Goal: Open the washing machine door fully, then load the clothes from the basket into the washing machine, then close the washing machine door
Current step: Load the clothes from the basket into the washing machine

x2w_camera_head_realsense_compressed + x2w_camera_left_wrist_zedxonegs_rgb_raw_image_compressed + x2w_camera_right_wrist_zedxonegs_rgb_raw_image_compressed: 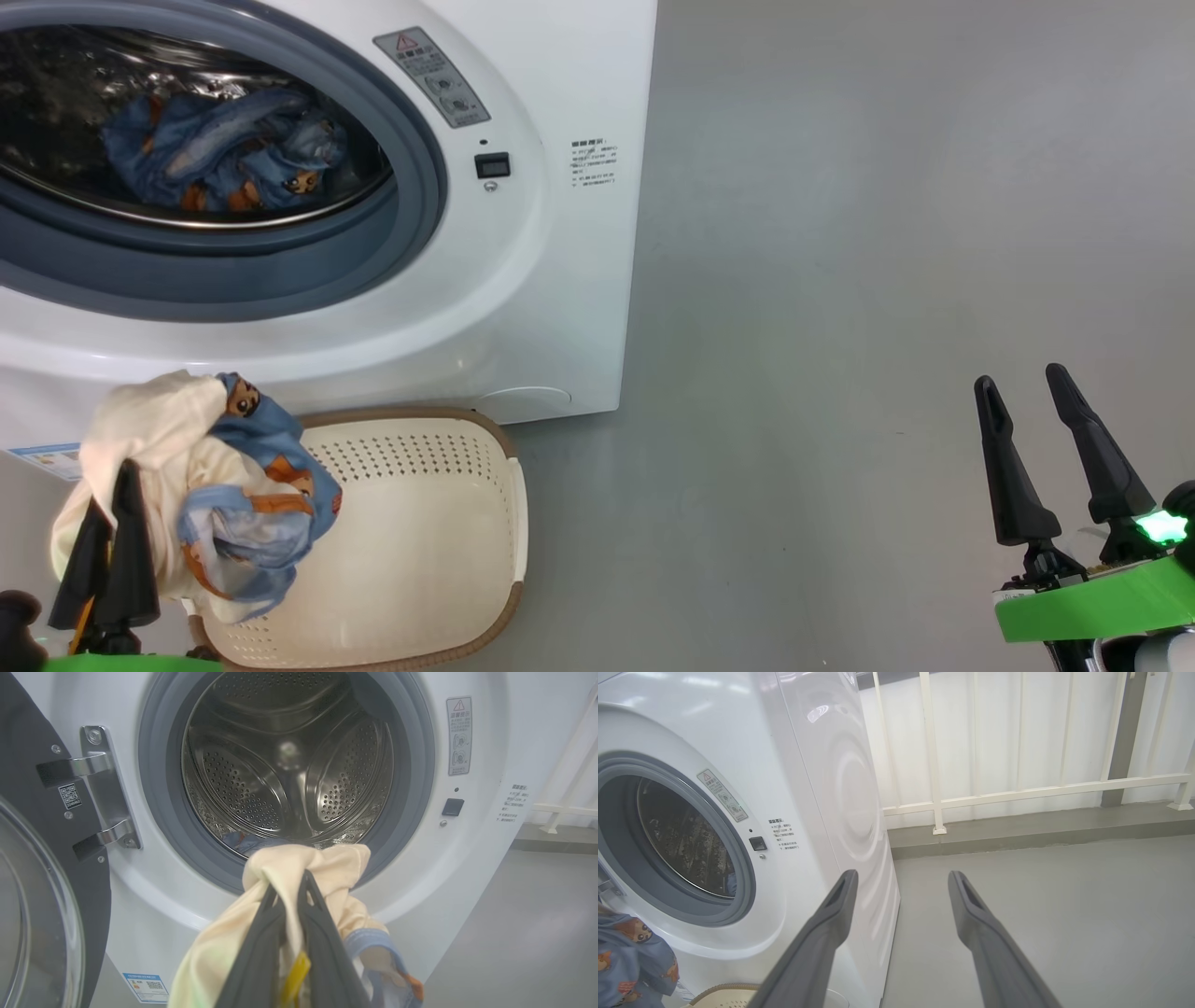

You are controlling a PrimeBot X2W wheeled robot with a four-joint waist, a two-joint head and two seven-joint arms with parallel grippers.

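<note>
While left pincer [288, 884] clamps clothes [327, 868], red-triangle warning label [459, 736], text illegible

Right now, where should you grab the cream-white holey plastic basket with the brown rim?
Grip the basket by its brown rim on the right side, from above, with the open right gripper. That edge faces up and is bare; the cream and blue bear-print clothes in the left gripper hide the left side.
</note>
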